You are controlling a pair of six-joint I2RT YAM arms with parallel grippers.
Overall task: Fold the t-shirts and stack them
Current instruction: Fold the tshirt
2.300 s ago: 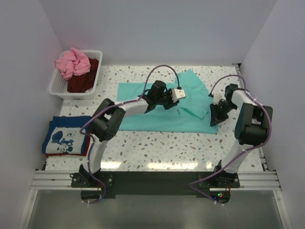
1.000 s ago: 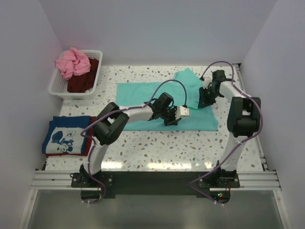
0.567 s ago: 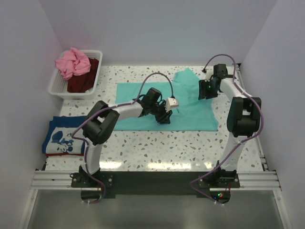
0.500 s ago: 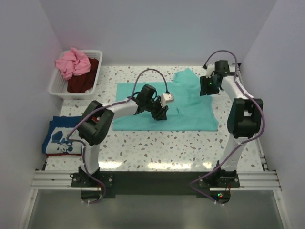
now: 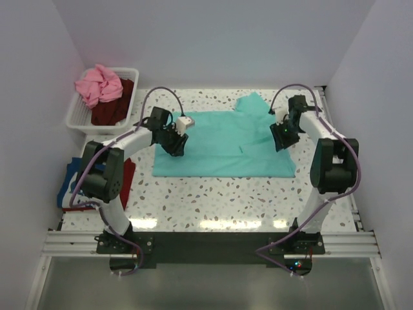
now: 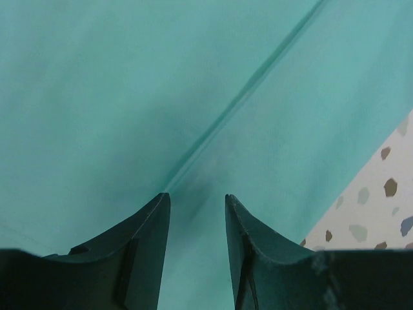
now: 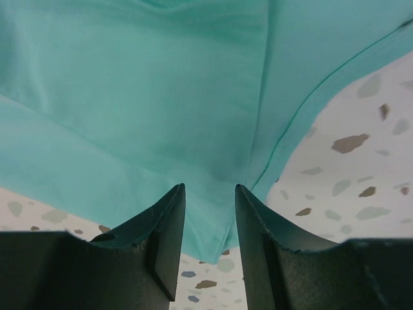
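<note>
A teal-green t-shirt (image 5: 226,142) lies spread flat on the speckled table, one sleeve sticking up at the back (image 5: 253,103). My left gripper (image 5: 179,147) is open over the shirt's left part; in the left wrist view (image 6: 197,197) its jaws hover apart over a seam in the teal cloth (image 6: 193,97). My right gripper (image 5: 279,141) is open above the shirt's right edge; in the right wrist view (image 7: 210,190) a hem and a cloth corner (image 7: 213,239) lie between the jaws. A folded blue t-shirt with white print (image 5: 72,187) lies at the left on a red one (image 5: 128,174).
A white slatted basket (image 5: 77,116) at the back left holds a pink shirt (image 5: 97,84) and a dark maroon one (image 5: 113,110). Walls close in the table on three sides. Bare speckled tabletop (image 5: 245,200) lies in front of the shirt.
My left gripper has swept left across the teal shirt from its middle to its left part. My right gripper has moved a little further back along the shirt's right edge.
</note>
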